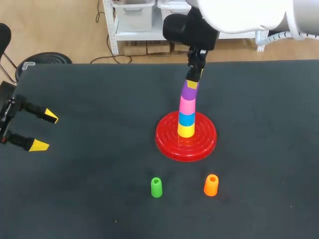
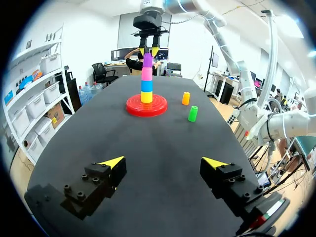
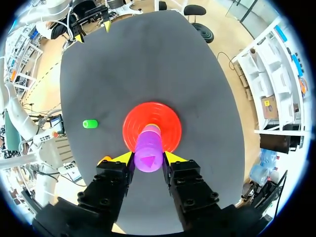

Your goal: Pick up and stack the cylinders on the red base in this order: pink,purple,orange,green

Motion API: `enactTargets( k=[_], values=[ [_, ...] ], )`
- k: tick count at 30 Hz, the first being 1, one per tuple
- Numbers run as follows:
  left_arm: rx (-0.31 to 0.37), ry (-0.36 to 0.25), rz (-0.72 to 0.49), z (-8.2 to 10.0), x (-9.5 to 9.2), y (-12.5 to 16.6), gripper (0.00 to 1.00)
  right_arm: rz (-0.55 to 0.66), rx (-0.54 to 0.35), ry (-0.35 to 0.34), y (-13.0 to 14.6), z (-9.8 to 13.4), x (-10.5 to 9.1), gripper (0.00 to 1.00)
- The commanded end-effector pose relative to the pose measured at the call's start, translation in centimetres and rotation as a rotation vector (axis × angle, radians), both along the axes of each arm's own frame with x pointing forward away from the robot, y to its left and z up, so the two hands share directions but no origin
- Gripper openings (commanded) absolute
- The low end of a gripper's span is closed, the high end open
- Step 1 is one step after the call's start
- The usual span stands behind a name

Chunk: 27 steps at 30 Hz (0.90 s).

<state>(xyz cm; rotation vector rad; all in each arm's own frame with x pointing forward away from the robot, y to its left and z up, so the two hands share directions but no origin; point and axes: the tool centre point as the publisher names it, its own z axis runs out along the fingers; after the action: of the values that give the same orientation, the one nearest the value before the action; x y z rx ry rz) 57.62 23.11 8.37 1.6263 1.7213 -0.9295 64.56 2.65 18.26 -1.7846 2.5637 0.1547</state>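
Right gripper (image 3: pixel 148 158) clenched on purple (image 1: pixel 189 92), seated atop pink (image 1: pixel 187 105) on the base (image 1: pixel 167 141) stack; left gripper (image 1: pixel 44 130) spread, well apart; orange (image 1: pixel 211 184), green (image 1: pixel 156 187) loose nearby; risk: sideways drag at release could topple the tall stack.

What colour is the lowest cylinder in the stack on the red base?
The lowest cylinder is yellow; the head view shows it best.

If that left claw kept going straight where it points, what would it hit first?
Probably the red base, holding the stack, almost dead ahead of the left gripper. Nothing lies on the table between them, though depth is hard to judge.
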Motion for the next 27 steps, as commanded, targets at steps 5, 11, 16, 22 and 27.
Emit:
enactTargets(
  k=[5, 11, 16, 22, 27],
  values=[
    [-0.002, -0.002, -0.002, -0.1, 0.0, 0.1, 1.0, 0.007, -0.001, -0.002, 0.2, 0.1, 0.6, 0.0],
    [-0.002, -0.002, -0.002, -0.1, 0.0, 0.1, 1.0, 0.019, -0.013, 0.012, 0.5, -0.1, 0.8, 0.0],
    [-0.002, -0.002, -0.002, -0.1, 0.0, 0.1, 1.0, 0.039, -0.041, 0.043, 0.9, -0.3, 1.0, 0.0],
    [-0.002, -0.002, -0.002, -0.1, 0.0, 0.1, 1.0, 0.058, -0.068, 0.061, 1.3, -0.4, 0.9, 0.0],
    [-0.002, -0.002, -0.002, -0.1, 0.0, 0.1, 1.0, 0.073, -0.088, 0.075, 1.6, -0.7, 0.7, 0.0]
  ],
)
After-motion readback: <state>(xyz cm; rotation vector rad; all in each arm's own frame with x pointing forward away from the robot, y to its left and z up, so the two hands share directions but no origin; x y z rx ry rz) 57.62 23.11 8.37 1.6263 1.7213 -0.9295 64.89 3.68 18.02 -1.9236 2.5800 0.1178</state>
